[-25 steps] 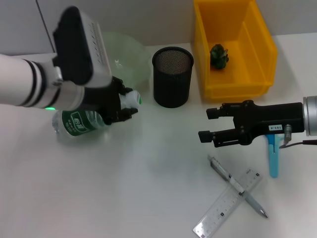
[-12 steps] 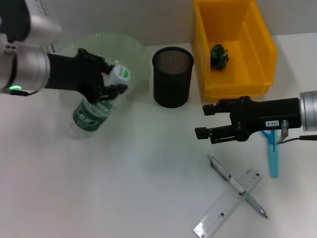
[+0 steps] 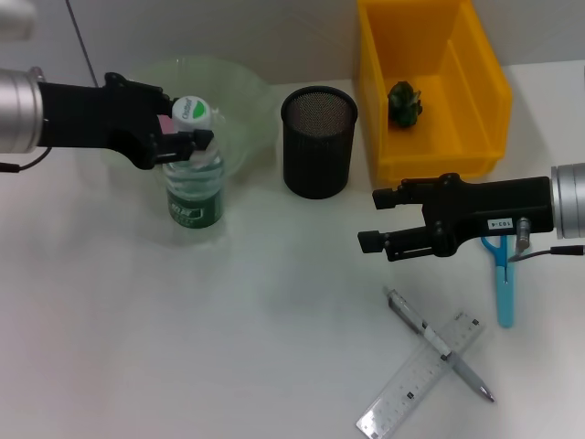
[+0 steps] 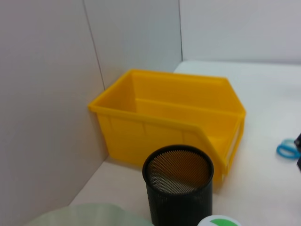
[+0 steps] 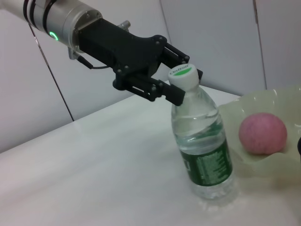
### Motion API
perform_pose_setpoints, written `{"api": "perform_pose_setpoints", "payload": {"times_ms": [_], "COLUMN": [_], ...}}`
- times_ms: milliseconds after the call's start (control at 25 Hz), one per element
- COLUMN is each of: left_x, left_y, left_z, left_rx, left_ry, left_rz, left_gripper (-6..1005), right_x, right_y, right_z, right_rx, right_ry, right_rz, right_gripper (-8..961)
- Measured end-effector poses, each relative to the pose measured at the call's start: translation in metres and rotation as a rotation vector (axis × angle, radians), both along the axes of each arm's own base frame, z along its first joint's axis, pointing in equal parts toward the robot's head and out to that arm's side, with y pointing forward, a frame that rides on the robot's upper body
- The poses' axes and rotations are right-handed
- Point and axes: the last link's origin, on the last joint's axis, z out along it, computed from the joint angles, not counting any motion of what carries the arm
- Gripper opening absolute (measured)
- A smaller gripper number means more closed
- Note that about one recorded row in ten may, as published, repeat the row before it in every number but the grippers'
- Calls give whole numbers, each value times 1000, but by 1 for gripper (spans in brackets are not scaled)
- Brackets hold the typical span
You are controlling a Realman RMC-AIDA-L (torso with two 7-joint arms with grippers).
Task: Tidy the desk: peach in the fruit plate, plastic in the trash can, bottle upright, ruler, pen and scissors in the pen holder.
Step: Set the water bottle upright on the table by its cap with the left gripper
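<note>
Currently, a clear plastic water bottle with a green label and white cap (image 3: 194, 181) is recorded standing upright on the white desk (image 3: 228, 347), just in front of the pale green fruit plate (image 3: 239, 101), in which a pink peach (image 5: 262, 133) is seen from the right wrist view. The left gripper (image 3: 179, 133) is clamped on the bottle's neck just under the cap, its reach slanting downward and the bottle's long axis vertical below it, so a release and sideways withdrawal is judged next. The label's white print cannot be read. The right gripper (image 3: 377, 220) is held with fingers apart above the desk, nearer than the left to the grey pen (image 3: 437, 344), clear ruler (image 3: 422, 374) and blue-handled scissors (image 3: 504, 279), with the black mesh pen holder (image 3: 318, 141) beyond it.
</note>
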Motion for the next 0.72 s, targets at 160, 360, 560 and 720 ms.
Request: {"api": "perform_pose_setpoints", "payload": {"times_ms": [160, 360, 560, 720], "left_x": [-8, -21, -27, -38], "left_y": [1, -1, -4, -11], "left_z": [9, 22, 27, 35], "left_rx": [-11, -44, -47, -33], "left_ry": [-76, -172, -206, -245], "left_rz": [58, 134, 152, 178], "left_gripper": [442, 441, 442, 443], "right_x": [0, -2, -2, -2], "right_y": [0, 0, 0, 0], "right_z": [0, 0, 0, -1], "right_rx": [0, 0, -2, -3], "right_ry": [3, 9, 6, 6], "right_rz": [1, 6, 10, 14], "right_gripper": [809, 809, 809, 809]}}
